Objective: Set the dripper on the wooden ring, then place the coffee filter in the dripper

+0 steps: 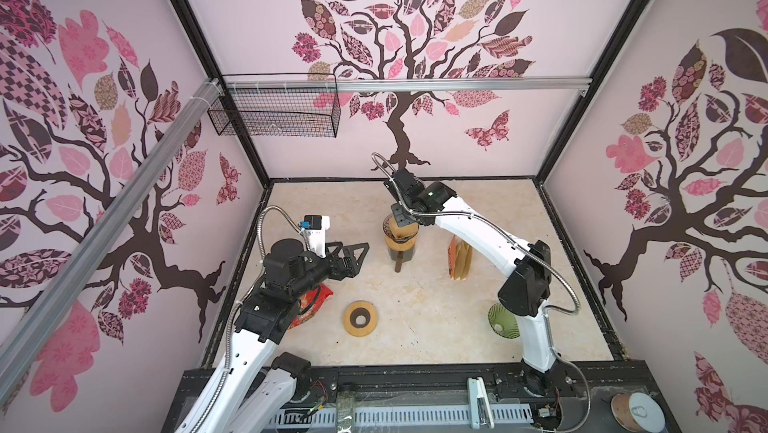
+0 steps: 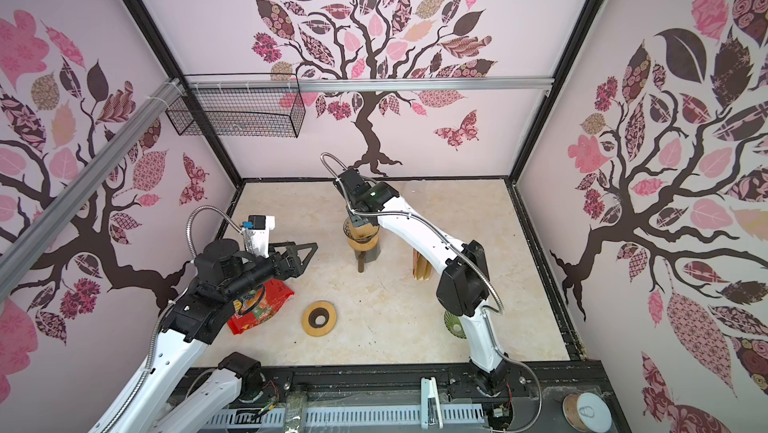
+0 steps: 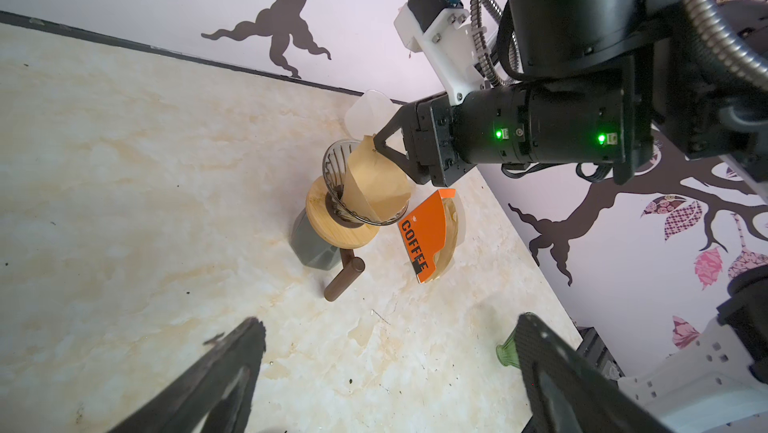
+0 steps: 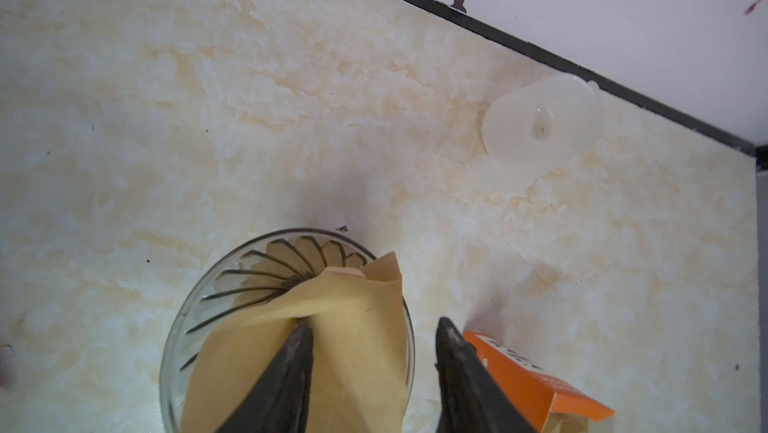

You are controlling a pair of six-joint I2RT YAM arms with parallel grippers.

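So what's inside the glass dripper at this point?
A brown paper filter sits inside the dripper, leaning to one side; bare ribbed glass shows beside it. The dripper's bottom is covered by the paper.

1. "COFFEE" in black capitals, down the face of the orange box (image 3: 428,223), just beside the right gripper (image 4: 374,325).
2. Smaller dark print on the same box, near that gripper's fingertip: too blurred to read.
3. Nothing else legible.
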